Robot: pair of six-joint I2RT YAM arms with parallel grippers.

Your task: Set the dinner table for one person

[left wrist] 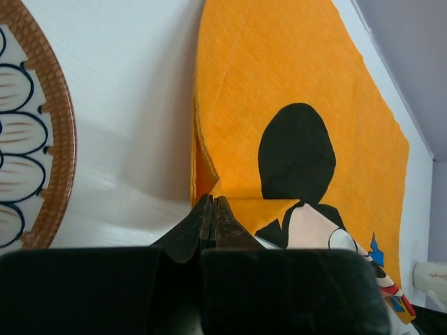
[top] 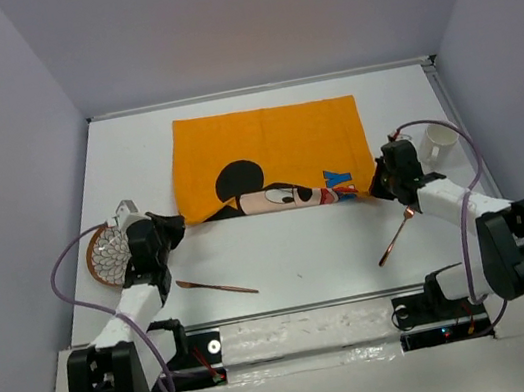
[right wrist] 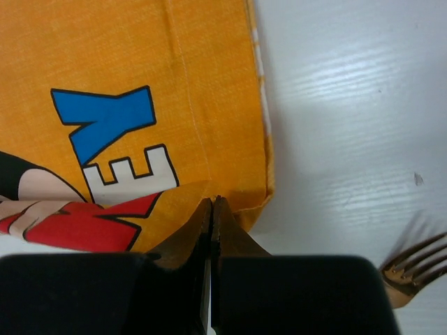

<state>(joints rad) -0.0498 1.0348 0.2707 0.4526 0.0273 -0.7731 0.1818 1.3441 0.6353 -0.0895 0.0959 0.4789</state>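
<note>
White dinner table (top: 303,255), spanning the enclosure floor beneath everything; orange Mickey Mouse cloth mat (top: 268,144) at its far middle, near edge folded over; left gripper (top: 174,224), fingers pressed together on the mat's near left corner; right gripper (top: 380,185), likewise pinching the near right corner; patterned plate (top: 105,256) at left; copper knife (top: 217,285) and fork (top: 396,236) on the near side; white cup (top: 438,142) at right.

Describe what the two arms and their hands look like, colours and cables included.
The left arm and right arm each have a bulky black base joint, a white link and a black wrist. The left arm's lavender cable loops out sideways; the right arm's lavender cable arches over it. The left hand and right hand show dark tapered fingers on a broad black body.
</note>
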